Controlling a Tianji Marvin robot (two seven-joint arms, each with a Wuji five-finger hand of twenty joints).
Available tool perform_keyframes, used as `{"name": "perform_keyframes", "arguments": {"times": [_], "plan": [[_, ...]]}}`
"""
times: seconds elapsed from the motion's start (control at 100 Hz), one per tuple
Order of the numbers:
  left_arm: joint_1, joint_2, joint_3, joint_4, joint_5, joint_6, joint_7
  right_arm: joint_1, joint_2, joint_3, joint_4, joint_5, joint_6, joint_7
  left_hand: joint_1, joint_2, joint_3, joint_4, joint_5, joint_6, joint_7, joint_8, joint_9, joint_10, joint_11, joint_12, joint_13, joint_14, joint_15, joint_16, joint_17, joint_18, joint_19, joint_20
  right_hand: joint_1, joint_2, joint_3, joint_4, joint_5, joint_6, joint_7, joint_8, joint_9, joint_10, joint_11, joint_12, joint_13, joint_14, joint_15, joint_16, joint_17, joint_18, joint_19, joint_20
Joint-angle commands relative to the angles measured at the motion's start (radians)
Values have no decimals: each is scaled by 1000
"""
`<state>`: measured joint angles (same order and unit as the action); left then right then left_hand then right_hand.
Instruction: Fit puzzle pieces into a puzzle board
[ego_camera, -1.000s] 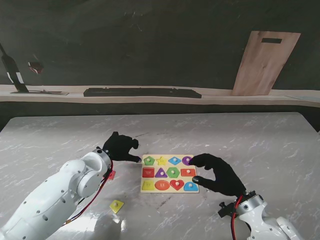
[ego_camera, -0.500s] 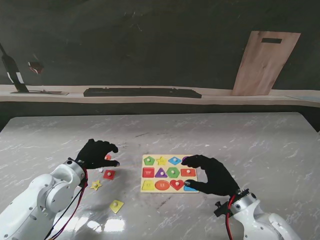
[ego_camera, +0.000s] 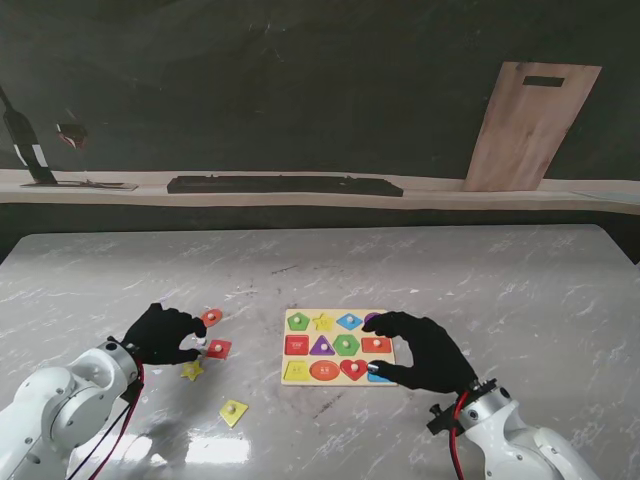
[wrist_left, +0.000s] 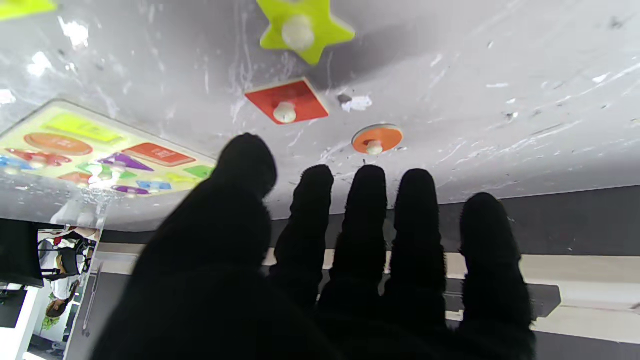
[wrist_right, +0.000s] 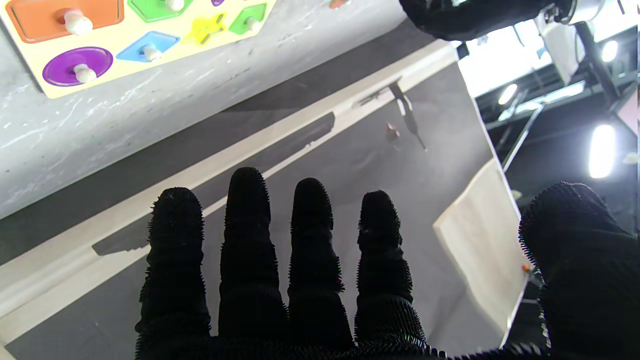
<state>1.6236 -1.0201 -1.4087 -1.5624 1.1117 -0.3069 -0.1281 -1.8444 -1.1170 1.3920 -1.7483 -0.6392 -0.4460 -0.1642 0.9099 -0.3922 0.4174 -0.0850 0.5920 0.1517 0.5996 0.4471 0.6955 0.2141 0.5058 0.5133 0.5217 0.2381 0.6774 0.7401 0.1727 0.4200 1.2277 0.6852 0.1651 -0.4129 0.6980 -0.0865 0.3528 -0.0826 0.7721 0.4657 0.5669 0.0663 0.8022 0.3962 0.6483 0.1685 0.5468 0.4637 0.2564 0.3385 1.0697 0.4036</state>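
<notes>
Left robot hand (ego_camera: 165, 335): fingers apart, holding nothing, just beside the loose pieces.
Right robot hand (ego_camera: 425, 350): spread, empty, over the right edge of the puzzle board (ego_camera: 338, 346).
Loose pieces: red square (ego_camera: 218, 348), yellow star (ego_camera: 192, 371), orange circle (ego_camera: 211, 318), left of the board on the surface (ego_camera: 500, 280).

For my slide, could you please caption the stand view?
Left hand hovers by loose pieces; right hand rests over the puzzle board.

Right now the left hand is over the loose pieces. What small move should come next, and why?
Probably lower the left hand and close on the red square piece. That hand is open and holds nothing, its fingertips lie beside that piece's knob, and the puzzle board shows unfilled slots.
</notes>
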Motion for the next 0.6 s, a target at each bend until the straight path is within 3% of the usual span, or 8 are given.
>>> {"name": "perform_keyframes", "arguments": {"times": [0.0, 0.38, 0.59], "plan": [[15, 6, -3, 11, 11, -13, 20, 0, 1, -8, -3, -3, 5, 7, 47, -33, 41, -31, 14, -26, 23, 14, 3, -16, 12, 15, 19, -36, -4, 13, -6, -85, -9, -17, -10, 14, -18, 35, -8, -15, 5, -9, -22, -1, 10, 8, -2, -26, 11, 19, -12, -18, 6, 21], [84, 9, -56, -2, 55, -62, 58, 13, 5, -21, 6, 0, 23, 29, 40, -52, 76, -37, 1, -47, 48, 5, -7, -35, 16, 18, 22, -59, -2, 18, 0, -98, -27, -24, -9, 14, -18, 35, -4, -14, 8, -11, -19, -1, 12, 8, 0, -26, 13, 21, -10, -16, 6, 22], [85, 9, -45, 22, 67, -64, 110, 13, 6, -21, 4, -5, 27, 28, -6, -75, 168, -25, -12, -51, 51, -4, -15, -40, 21, 20, 23, -66, 1, 29, 2, -101, -35, -25, -9, 13, -17, 35, -3, -13, 9, -12, -19, 0, 11, 8, 0, -25, 13, 21, -10, -15, 5, 23]]}}
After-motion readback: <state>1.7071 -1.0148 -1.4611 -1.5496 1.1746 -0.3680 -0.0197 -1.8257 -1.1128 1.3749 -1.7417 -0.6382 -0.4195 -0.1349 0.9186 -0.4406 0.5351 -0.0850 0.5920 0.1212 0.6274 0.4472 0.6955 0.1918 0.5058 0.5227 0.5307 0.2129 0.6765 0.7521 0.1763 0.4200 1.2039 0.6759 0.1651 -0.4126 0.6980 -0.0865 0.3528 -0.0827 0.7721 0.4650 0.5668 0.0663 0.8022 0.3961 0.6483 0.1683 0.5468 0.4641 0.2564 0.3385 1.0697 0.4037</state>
